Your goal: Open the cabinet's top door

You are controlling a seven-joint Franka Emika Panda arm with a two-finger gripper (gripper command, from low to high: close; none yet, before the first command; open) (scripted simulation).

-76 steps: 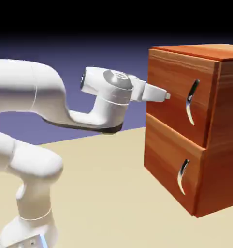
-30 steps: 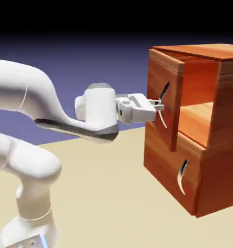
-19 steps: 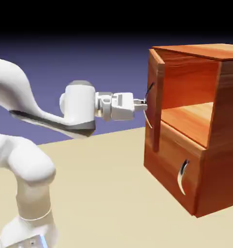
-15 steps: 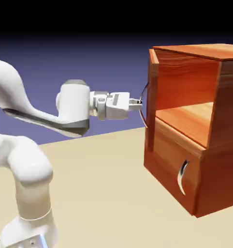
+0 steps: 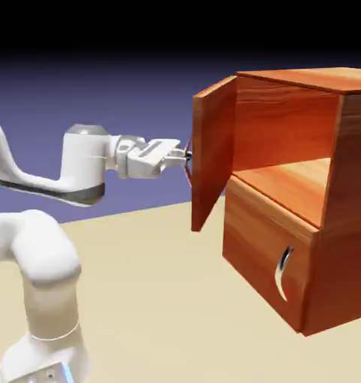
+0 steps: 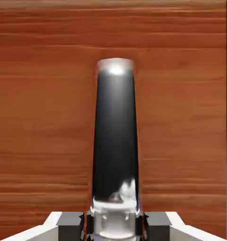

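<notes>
Two stacked compartments make up the boxy reddish-brown cabinet (image 5: 318,202), its wood grain running in fine horizontal streaks. We see the top door (image 5: 213,153), a flat square panel, swung well out toward the exterior view's left, exposing a smooth wooden shelf inside. We note the gripper (image 5: 185,155) clamped on the top door's handle (image 6: 115,141), a curved glossy bar, dark with bright silver highlights at both ends in the hand view. One lower door (image 5: 270,250) sits flush and closed, its own curved silver handle (image 5: 282,272) untouched. We record the matte beige table (image 5: 168,299) beneath.
</notes>
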